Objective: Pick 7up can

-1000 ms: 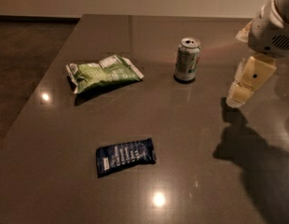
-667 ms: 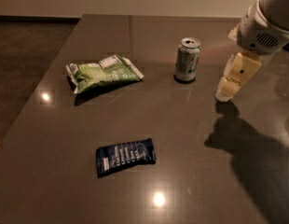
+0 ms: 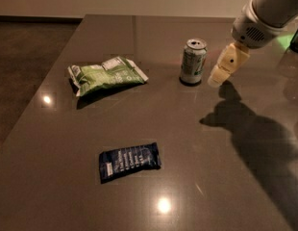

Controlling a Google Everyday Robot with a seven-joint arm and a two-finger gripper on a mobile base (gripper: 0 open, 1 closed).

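The 7up can (image 3: 192, 61) stands upright on the dark table (image 3: 187, 143), right of the middle toward the back. It has a silver top with a pull tab and pale green and white sides. My gripper (image 3: 221, 72) hangs from the white arm at the upper right. It points down and left, just to the right of the can and close to it, and is not touching it.
A flat green crinkled snack bag (image 3: 105, 74) lies left of the can. A dark blue snack packet (image 3: 130, 161) lies nearer the front. The table's left edge runs diagonally, with floor beyond. The arm's shadow falls on the right side of the table.
My gripper has moved left and slightly down toward the can, from well to its right to just beside it. The can and both packets have not moved.
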